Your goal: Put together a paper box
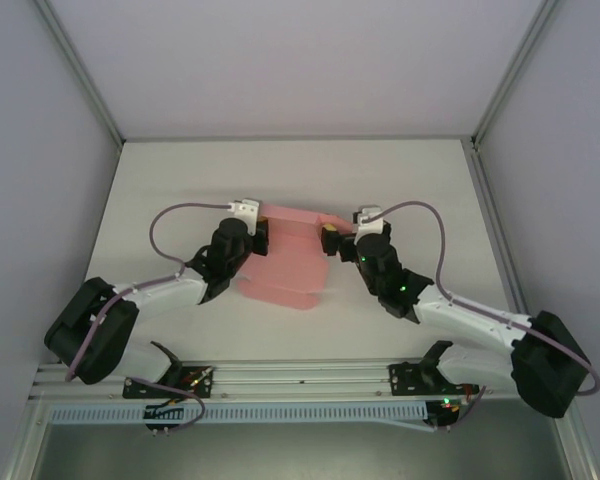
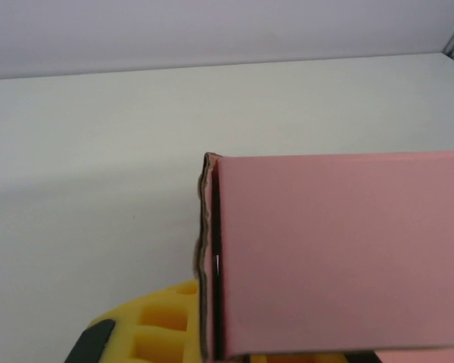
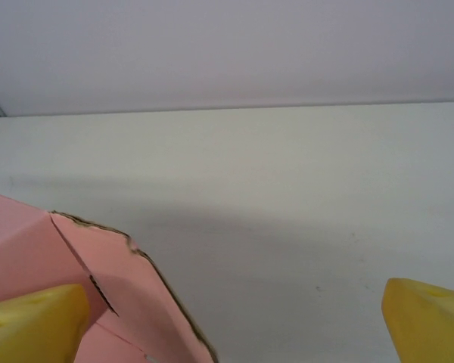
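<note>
I see the paper box (image 1: 290, 262) in the middle of the table (image 1: 180, 180), between my two arms. Its long axis runs from the near side by the arm bases towards the far wall, with the near end skewed a little to the left. The near part lies flat as a paler pink sheet. At the far end, a darker pink strip runs crosswise from left to right.

The left gripper (image 1: 255, 217) is at the far left corner of the box and is clenched. In the left wrist view, a pink panel stands upright facing the camera, and its raw edge drops straight down beside a yellow pad (image 2: 155, 325). I read this as a pinch on the card.

The right gripper (image 1: 332, 236) is at the right edge of the box, near the far end, with its jaws spread wide and nothing held. In the right wrist view, one yellow pad (image 3: 32, 327) sits against a creased pink flap. The other pad (image 3: 427, 318) is over bare table.
</note>
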You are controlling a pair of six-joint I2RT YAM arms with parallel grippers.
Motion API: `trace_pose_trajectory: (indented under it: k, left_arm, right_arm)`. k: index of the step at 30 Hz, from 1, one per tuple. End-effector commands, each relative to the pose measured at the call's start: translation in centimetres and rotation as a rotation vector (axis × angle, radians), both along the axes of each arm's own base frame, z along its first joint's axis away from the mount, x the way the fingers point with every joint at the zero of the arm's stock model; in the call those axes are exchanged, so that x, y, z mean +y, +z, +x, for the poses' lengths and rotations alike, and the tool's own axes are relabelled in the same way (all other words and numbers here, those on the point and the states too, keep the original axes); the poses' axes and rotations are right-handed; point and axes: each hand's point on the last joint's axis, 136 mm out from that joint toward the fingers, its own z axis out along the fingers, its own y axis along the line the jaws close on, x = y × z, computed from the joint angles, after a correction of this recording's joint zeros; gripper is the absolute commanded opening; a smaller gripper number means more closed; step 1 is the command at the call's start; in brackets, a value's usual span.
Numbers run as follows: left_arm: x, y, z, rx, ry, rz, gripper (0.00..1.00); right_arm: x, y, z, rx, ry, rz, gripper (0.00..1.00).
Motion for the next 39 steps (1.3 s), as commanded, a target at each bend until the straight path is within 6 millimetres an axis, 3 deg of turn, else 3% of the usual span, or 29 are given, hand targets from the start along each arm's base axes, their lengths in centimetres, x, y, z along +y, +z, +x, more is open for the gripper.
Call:
trace_pose_trajectory:
  k: [1,10,15,19,25,28,39]
  left_arm:
    - [0.8,2.5,0.8,-0.031,0.056,-0.046,0.0]
    - [1.0,4.0,0.9,-0.05,0.062,-0.062,0.0]
    - [0.9,4.0,0.7,-0.049,0.054,-0.061,0.0]
    - [0.9,3.9,0.7,-0.042,0.053,-0.055,0.0]
    - [0.6,3.3,0.6,-0.03,0.031,-0.049,0.0]
    - [0.5,3.0,0.6,-0.025,0.027,-0.045,0.0]
    - [-0.8,2.7,0.4,-0.007,-0.035,-0.059,0.0]
  right_arm:
    - [-2.9,-2.8,-1.2,0.081,-0.096,-0.053,1.0]
    - [-4.3,-7.0,-1.7,0.18,-0.128,-0.097,1.0]
    - [-3.6,-8.6,-0.7,0.226,-0.122,-0.131,1.0]
    - [-2.5,-7.6,0.6,0.193,-0.111,-0.146,1.0]
    - [0.0,-3.3,2.0,0.087,-0.032,-0.094,1.0]
    - [1.0,-2.2,2.2,0.051,0.019,-0.082,1.0]
    - [5.8,-3.7,3.7,0.073,0.149,-0.125,1.0]
